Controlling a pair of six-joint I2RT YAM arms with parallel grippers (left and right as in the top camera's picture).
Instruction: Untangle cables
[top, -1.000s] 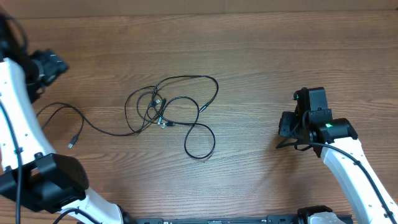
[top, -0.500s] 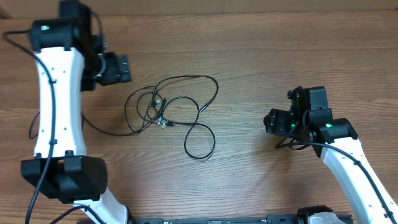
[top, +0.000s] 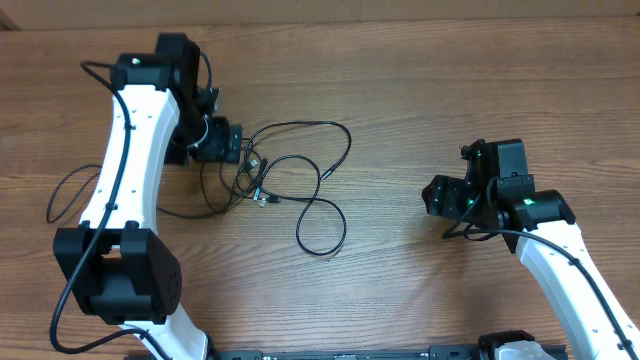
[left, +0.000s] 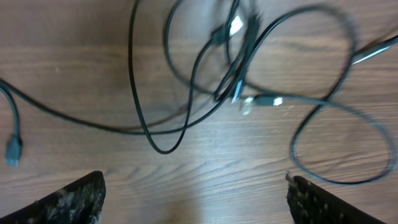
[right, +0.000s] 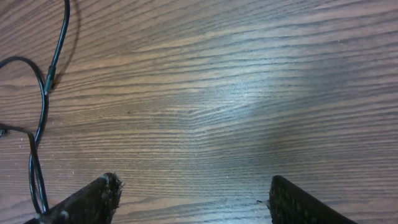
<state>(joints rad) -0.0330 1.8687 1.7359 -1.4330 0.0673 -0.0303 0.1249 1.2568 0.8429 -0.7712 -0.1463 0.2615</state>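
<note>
The cables (top: 262, 182) are thin black cords tangled in a small knot at the table's left middle, with a wide loop (top: 322, 226) trailing right of it. In the left wrist view the knot (left: 239, 88) and a silver-tipped plug (left: 272, 99) lie just ahead of my left gripper (left: 193, 186). It hovers open with only bare wood between its fingers. From overhead, the left gripper (top: 232, 145) sits at the tangle's upper left edge. My right gripper (top: 432, 196) is open well to the right of the cords, and one cord (right: 42, 99) shows at its view's left edge.
A single cord tail (top: 68, 186) runs left under the left arm, and its plug end (left: 12, 149) lies at the left edge of the left wrist view. Brown wooden tabletop (top: 420, 90) spreads all around.
The left arm has swung in from the far left edge to the tangle's upper left. The right gripper has opened and its arm has stayed in place.
</note>
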